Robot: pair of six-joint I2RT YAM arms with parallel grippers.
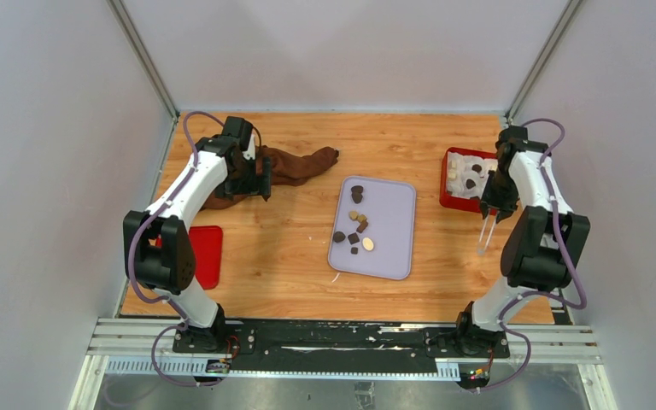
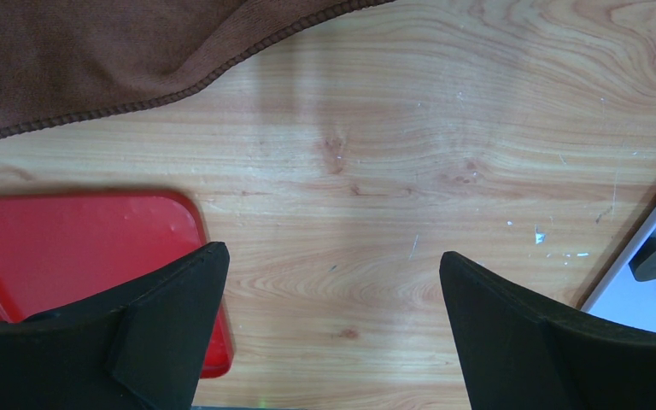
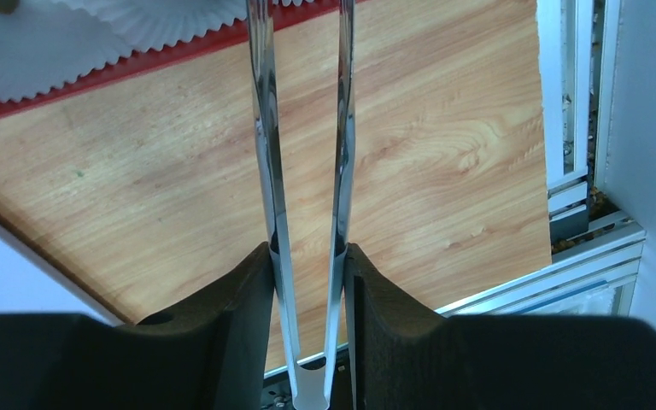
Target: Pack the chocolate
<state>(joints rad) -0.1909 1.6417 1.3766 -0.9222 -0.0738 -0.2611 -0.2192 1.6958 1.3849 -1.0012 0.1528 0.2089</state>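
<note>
1. At the desk's (image 1: 282,248) left edge lies a flat red lid (image 1: 207,254).
2. The left pincer (image 2: 329,253) hangs spread wide and empty over bare wood, next to the brown cloth (image 1: 295,164). It has no part in the step in hand.
3. In the middle, the lavender tray (image 1: 393,231) carries the loose chocolate pieces (image 1: 354,226), dark, tan and cream, clustered on its left half.
4. Further right stands the red box (image 1: 447,195), lined with white paper cups (image 3: 162,21). A few pieces seem to sit in it already, so I judge the packing begun but far from done.
5. The right pincer (image 3: 307,249) is clamped on metal tongs (image 3: 265,171) just beside the box. The tongs' blades stand slightly apart with nothing between them where they show.
6. The step looks like a return trip for another piece. The next move calls for carrying the tongs leftward over the tray, lowering the tips astride one piece, then squeezing gently so it does not skid or pop out.
</note>
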